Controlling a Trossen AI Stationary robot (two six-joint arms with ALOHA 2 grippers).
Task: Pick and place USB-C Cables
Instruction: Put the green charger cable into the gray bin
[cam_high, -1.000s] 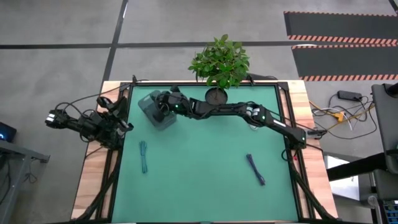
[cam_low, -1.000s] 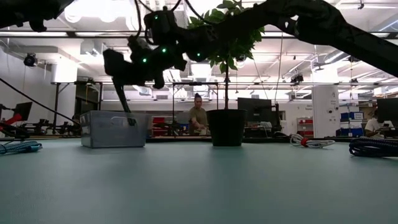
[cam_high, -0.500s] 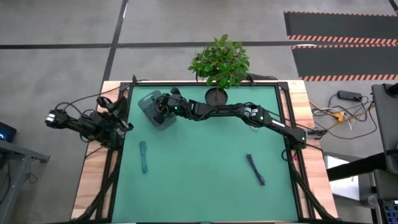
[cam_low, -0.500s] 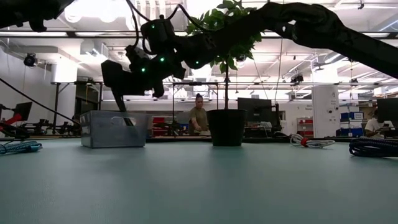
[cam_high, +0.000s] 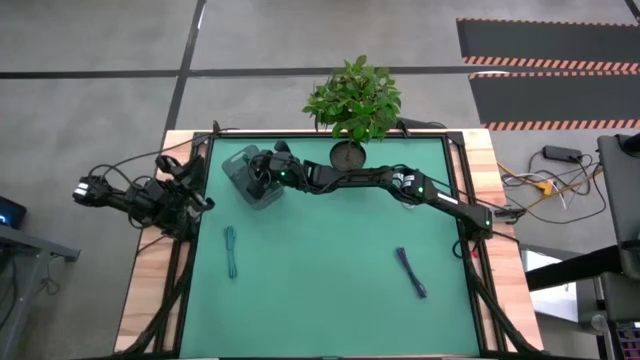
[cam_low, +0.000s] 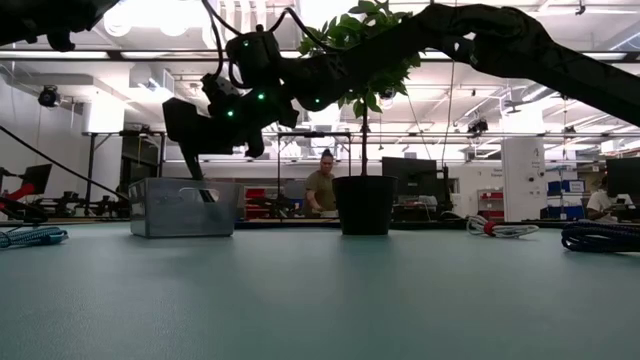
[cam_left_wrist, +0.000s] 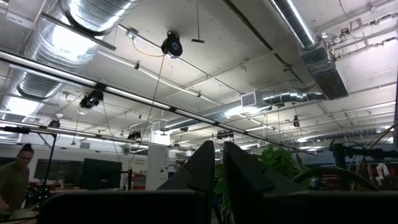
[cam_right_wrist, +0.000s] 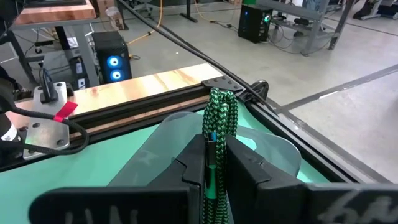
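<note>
My right fingers (cam_right_wrist: 214, 163): pinched tight on the green cable (cam_right_wrist: 221, 118), which stands up between them so I can drop it end-first.
Right gripper (cam_high: 262, 176): reached across to the table's far left corner, above the grey basket (cam_high: 240, 165), the likely drop spot.
Green cable, look: braided green-and-black weave, folded into a short thick bundle.
My left gripper (cam_left_wrist: 214, 168): fingers pressed together on nothing, parked off the table's left edge, pointing up at the ceiling, out of the way.
Teal cable (cam_high: 231, 250): lying flat near the left edge, well apart from the basket.
Dark blue-purple cable (cam_high: 411, 272): flat toward the near right.
White-and-red cable (cam_low: 497, 229): on the table's far right side.
Judgement: release comes next; two or three cables left.
</note>
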